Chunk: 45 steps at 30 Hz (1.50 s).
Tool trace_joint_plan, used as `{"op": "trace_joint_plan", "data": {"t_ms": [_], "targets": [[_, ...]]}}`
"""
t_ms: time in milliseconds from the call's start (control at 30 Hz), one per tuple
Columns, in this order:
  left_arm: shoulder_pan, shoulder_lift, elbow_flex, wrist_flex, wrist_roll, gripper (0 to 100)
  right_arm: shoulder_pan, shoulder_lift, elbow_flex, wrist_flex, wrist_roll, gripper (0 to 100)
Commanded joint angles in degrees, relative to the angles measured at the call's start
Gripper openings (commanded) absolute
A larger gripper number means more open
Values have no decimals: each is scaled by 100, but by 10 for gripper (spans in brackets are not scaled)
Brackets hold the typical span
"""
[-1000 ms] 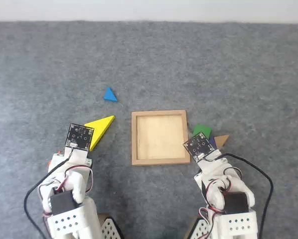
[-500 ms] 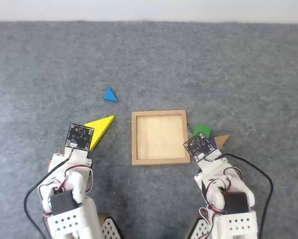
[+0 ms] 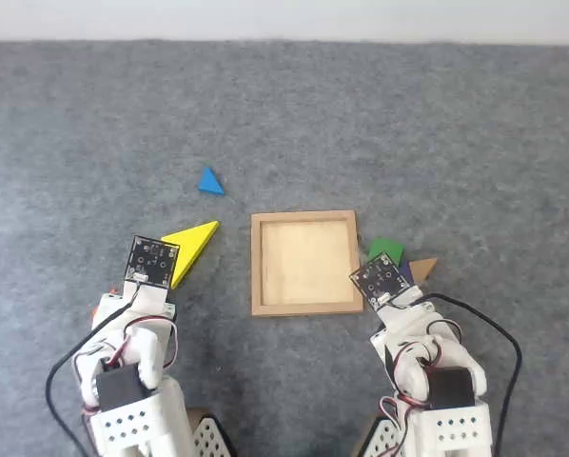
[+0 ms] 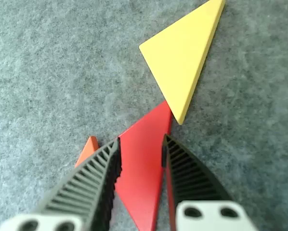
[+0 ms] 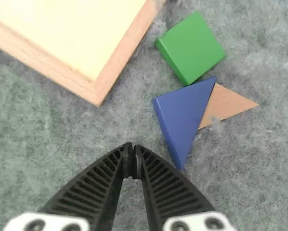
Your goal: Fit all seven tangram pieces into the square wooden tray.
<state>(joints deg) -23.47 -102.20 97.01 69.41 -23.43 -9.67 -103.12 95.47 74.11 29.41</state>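
On the grey mat, centre: the square wooden tray lies flat between my two arms, its pale floor showing from wall to wall.
Left gripper: my left gripper hangs low over the mat with its jaws a narrow way apart. The red triangle lies between the two ridged fingers. From this angle I cannot tell whether they touch its edges.
Beside the red triangle: its tip meets a corner of the large yellow triangle. An orange piece peeks out just beside it, mostly hidden behind one finger.
Yellow triangle, from above: it lies on my left side of the tray, near the wall but apart from it.
Right gripper: my right gripper is closed tip to tip over bare mat, near a corner of the tray.
Cluster on my right: a green square, a dark blue triangle and a tan triangle sit together just outside the tray's right wall. The dark blue triangle lies against the tan one, with one corner just beside the green square.
Small blue triangle: it lies alone on the mat, beyond the yellow triangle and well apart from the tray.
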Motion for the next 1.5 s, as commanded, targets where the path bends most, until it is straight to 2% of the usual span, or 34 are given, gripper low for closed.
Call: {"op": "trace_joint_plan", "data": {"t_ms": [0,1200,1467], "targets": [[-26,-26,-48,62,35,130,-22,-66,97,-57,53,11],[-9,-18,-48,62,35,130,-22,-66,97,-57,53,11],[-35,-26,-48,308,35,130,-22,-66,97,-57,53,11]]}}
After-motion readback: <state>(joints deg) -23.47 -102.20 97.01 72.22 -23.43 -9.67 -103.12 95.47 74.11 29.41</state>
